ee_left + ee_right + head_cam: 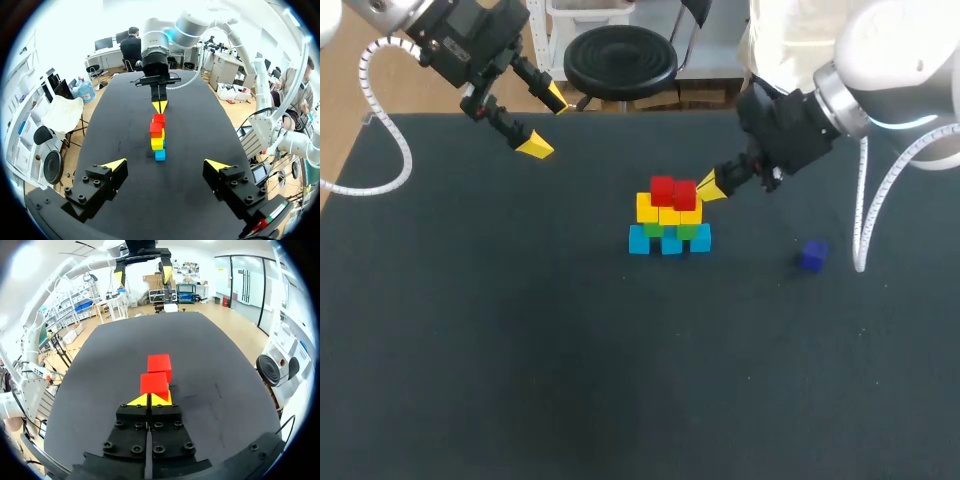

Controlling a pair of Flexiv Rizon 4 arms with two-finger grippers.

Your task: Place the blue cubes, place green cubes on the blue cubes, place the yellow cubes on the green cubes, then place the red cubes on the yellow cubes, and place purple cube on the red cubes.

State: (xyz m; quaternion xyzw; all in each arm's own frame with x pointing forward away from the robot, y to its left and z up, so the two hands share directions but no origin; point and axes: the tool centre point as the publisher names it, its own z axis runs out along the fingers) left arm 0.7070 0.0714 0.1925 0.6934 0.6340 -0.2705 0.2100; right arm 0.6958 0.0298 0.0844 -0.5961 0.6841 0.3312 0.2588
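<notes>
A stack stands mid-table: blue cubes (670, 244) at the bottom, green cubes (655, 230) on them, yellow cubes (668, 214) above, and two red cubes (673, 190) on top. The purple cube (811, 256) lies alone on the table to the right of the stack. My right gripper (710, 185) is shut with nothing between its tips, which sit right behind the nearer red cube (154, 382); the other red cube (159, 364) is just beyond. My left gripper (545, 122) hangs open at the far left, well away; the stack (158, 135) lies ahead of its fingers (115, 164).
The black table (520, 350) stretches wide around the stack. My right arm's white cable (865, 215) hangs down close to the purple cube.
</notes>
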